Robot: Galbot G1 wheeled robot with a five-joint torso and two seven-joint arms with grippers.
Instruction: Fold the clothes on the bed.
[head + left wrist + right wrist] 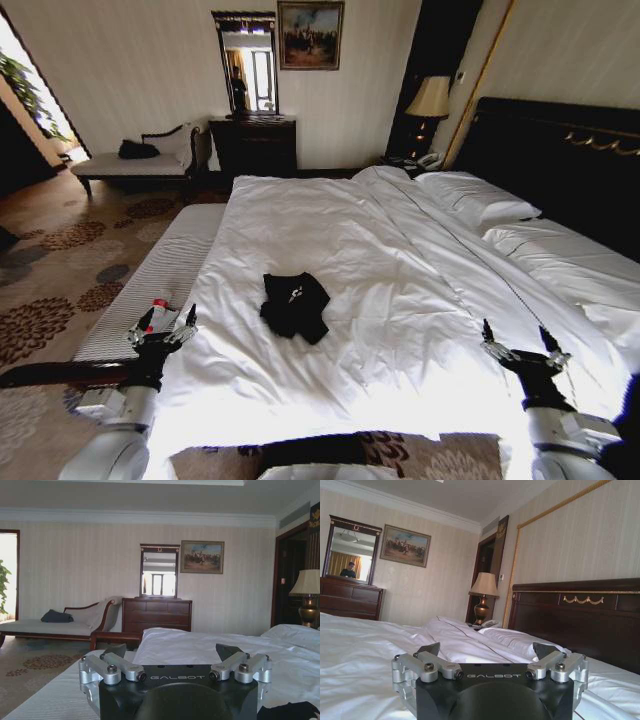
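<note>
Lying in a crumpled heap near the centre of the head-view frame, the black T-shirt [295,304] rested on the white duvet [400,300] of the bed [560,150], a small patch of white lettering showing on its upper side. Neither arm touched it. The left tool [163,324] hung at the lower left of the frame, above the near corner of the bed beside the grey striped bench [160,270], its fingers spread wide and gripping nothing; a small red-and-white packet [160,312] lay just behind it. The right tool [520,343] stood at the lower right of the frame over the duvet, well apart from the shirt, its fingers likewise spread wide and empty. In the left wrist view the left tool [176,666] showed both fingers parted with only bedding and the far wall between them, and a dark edge of the T-shirt [290,711] sat at the lower right corner. In the right wrist view the right tool [489,661] was equally open, facing the pillows [520,640] and the dark headboard [580,615]. A dark dresser [254,146] with a mirror [247,66], a framed painting [310,34] and a pale chaise [135,162] lined the far wall in the upper left of the head view, and a lamp [431,100] stood at the upper right.
</note>
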